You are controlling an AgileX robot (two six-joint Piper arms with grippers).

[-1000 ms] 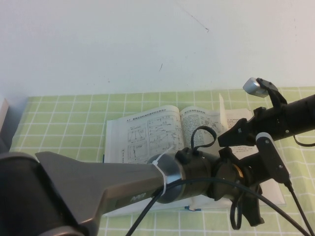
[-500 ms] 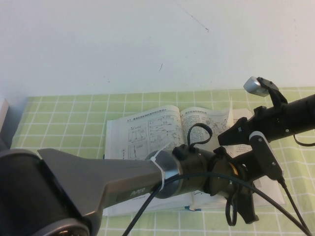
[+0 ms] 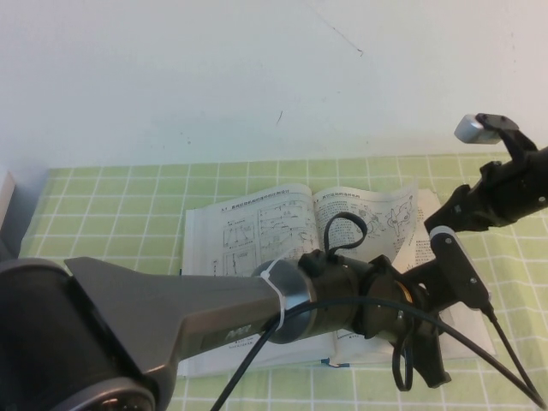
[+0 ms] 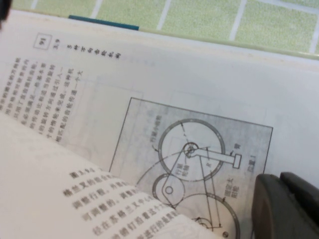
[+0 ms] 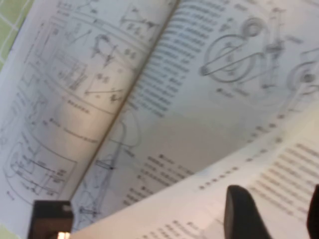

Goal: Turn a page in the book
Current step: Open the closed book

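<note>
The book (image 3: 257,231) lay open mid-bench, its thin, floppy, tear-prone page (image 3: 390,218) arched up at the right, best taken by its free edge; right hand (image 3: 443,223) beside it and left hand (image 3: 419,360) nearer, grips unreadable.

Counter (image 3: 111,205) carries a light green cloth (image 3: 94,227) with a white grid pattern, lying flat. Pale wall (image 3: 214,77) rises directly behind it, with a few small dark marks. A whitish object (image 3: 7,205) sits at the counter's far left edge; cut off, identity unclear.
</note>
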